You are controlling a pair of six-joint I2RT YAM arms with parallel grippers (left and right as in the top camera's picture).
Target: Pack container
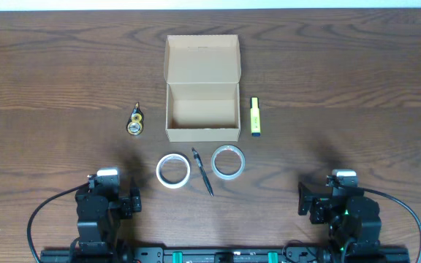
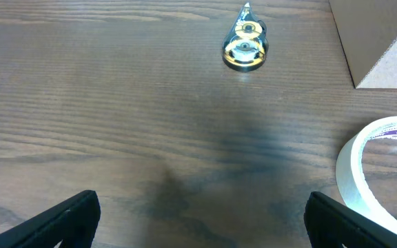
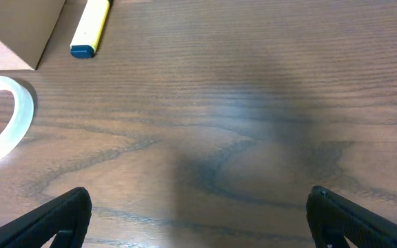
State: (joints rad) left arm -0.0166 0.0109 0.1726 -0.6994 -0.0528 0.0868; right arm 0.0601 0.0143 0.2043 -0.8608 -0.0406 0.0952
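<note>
Overhead, the container [image 1: 202, 109] sits on the dark wooden table [image 1: 342, 88], in the middle of the far half. Its hinged lid [image 1: 202, 57] is thrown back away from the arms, and the bare cardboard floor is in view. A small correction-tape dispenser [image 1: 135, 121] lies well apart to its left, and a yellow highlighter [image 1: 255, 117] lies just beside its right wall, parallel to it. Between the box and the arms are a white tape roll [image 1: 173, 171], a clear tape roll [image 1: 228, 161] and, between the two rolls, a dark pen [image 1: 202, 172] lying at a slant. Both rolls lie flat and apart from the box. The left arm [image 1: 101, 212] and the right arm [image 1: 349, 212] are folded at the near edge, one at each side, both well back from all the items.

From the left wrist, the left gripper [image 2: 202, 220] hangs low over bare wood. Only the black tips of its fingers [image 2: 71, 217] show, one in each lower corner — the jaws stand wide apart with nothing between them. Ahead lie the dispenser, a corner of the box at upper right, and part of the white roll at the right edge.

From the right wrist, the right gripper [image 3: 198, 217] looks the same: its fingertips [image 3: 57, 217] are spread to the two lower corners — jaws wide apart, gripping nothing. The highlighter and a corner of the box show at upper left, with part of the clear roll at the left edge.
</note>
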